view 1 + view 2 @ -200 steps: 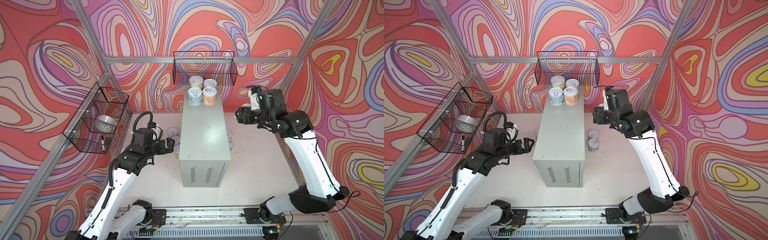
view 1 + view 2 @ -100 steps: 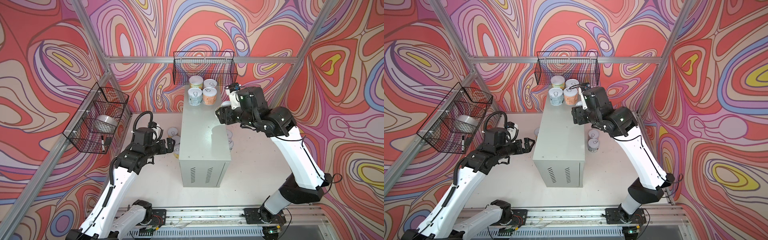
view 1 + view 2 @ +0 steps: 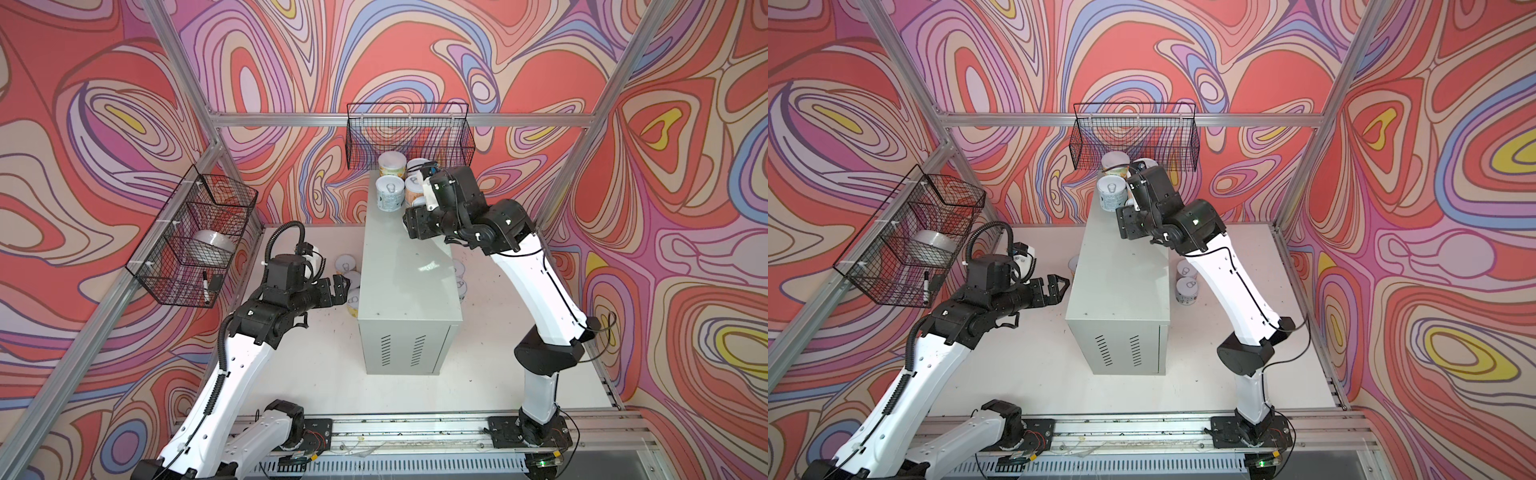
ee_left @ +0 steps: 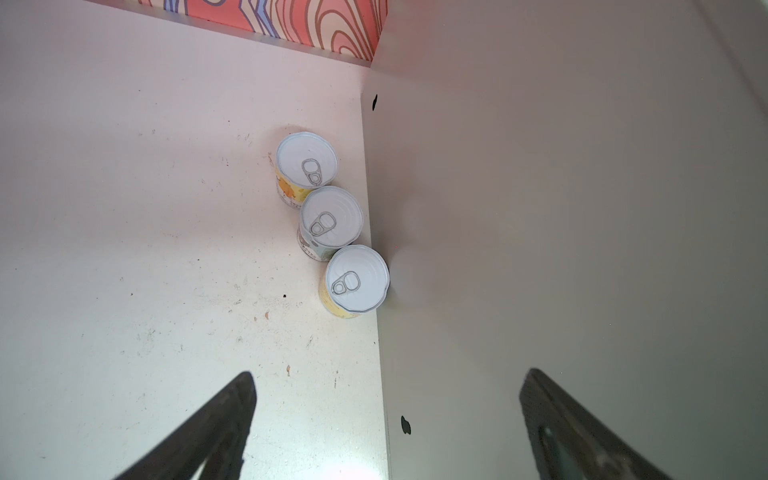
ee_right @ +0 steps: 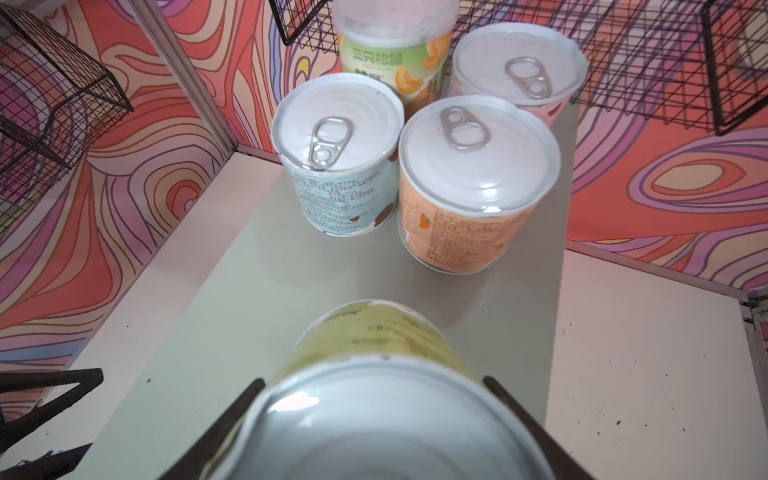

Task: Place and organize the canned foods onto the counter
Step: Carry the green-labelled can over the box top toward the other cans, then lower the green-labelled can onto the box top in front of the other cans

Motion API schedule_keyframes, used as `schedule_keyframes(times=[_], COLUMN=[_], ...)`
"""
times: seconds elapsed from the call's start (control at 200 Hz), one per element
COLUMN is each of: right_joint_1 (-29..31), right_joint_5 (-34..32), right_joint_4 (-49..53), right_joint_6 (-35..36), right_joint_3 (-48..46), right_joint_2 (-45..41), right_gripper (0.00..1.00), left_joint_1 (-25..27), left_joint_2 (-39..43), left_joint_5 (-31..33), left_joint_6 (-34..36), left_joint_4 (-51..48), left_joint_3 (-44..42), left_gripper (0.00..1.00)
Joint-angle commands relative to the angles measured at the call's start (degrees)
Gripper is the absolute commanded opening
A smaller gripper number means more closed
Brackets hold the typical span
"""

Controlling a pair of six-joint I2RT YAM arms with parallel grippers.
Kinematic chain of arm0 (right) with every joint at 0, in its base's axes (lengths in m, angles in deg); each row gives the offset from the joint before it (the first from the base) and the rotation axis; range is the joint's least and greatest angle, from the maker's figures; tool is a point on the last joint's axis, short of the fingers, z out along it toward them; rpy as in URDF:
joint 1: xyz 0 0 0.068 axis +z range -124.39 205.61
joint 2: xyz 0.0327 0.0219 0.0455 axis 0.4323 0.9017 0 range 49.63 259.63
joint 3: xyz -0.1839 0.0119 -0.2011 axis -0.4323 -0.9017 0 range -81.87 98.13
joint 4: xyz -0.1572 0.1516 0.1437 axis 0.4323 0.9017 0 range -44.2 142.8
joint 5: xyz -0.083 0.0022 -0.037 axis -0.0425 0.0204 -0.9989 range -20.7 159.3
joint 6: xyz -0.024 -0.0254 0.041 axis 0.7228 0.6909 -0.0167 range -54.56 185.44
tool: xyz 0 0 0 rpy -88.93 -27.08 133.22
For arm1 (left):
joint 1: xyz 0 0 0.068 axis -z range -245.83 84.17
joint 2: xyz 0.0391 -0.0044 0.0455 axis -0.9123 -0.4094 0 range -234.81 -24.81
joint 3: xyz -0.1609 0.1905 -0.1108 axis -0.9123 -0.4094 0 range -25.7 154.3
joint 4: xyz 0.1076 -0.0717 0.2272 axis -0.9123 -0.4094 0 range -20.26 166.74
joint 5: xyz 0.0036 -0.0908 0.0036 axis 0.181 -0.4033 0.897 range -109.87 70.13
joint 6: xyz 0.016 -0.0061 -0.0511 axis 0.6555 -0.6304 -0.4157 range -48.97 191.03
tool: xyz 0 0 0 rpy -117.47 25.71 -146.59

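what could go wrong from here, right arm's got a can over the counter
1. The right gripper holds the green can close to the orange can; lowering it carelessly might knock the group standing at the back of the counter.
2. On the table, the nearest yellow can sits against the counter's side, so the open left gripper may lack finger room.

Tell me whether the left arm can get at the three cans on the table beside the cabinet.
Probably yes. The left gripper is open, empty, and faces the three cans with bare tabletop between. The nearest can stands close against the cabinet side, so finger room there looks tight.
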Motion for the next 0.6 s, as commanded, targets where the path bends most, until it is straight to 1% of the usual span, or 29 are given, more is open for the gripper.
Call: schedule_keyframes(times=[0.0,0.23,0.275,0.416,0.481,0.551,0.596], right_joint_1=[0.7,1.16,1.17,1.17,1.13,1.17,1.17], right_joint_5=[-1.01,-1.24,-1.17,-0.58,-0.27,0.27,0.67], right_joint_4=[-0.37,-0.91,-0.69,-0.52,-0.71,-1.05,-1.17], right_joint_6=[-0.15,-0.34,-0.41,-0.37,-0.38,-0.34,-0.53], right_joint_3=[2.65,1.18,1.11,0.82,0.85,0.67,0.67], right_joint_2=[0.1,0.01,0.34,0.89,1.16,1.27,1.47], right_gripper=[0.0,0.0,0.12,0.39,0.46,0.49,0.54], left_joint_1=[-0.49,-0.53,-0.58,-0.69,-0.73,-0.75,-0.75], left_joint_2=[0.2,-0.59,-0.51,-0.33,-0.3,-0.15,-0.16], left_joint_5=[-0.55,-1.2,-1.2,-1.09,-1.11,-1.19,-1.15], left_joint_6=[0.73,0.78,0.77,0.61,0.51,0.42,0.34], left_joint_4=[0.91,1.47,1.56,1.82,1.73,1.95,1.93], left_joint_3=[-0.2,-0.56,-0.62,-1.1,-1.21,-1.41,-1.52], left_gripper=[1.0,1.0,1.0,1.0,1.0,1.0,1.0])
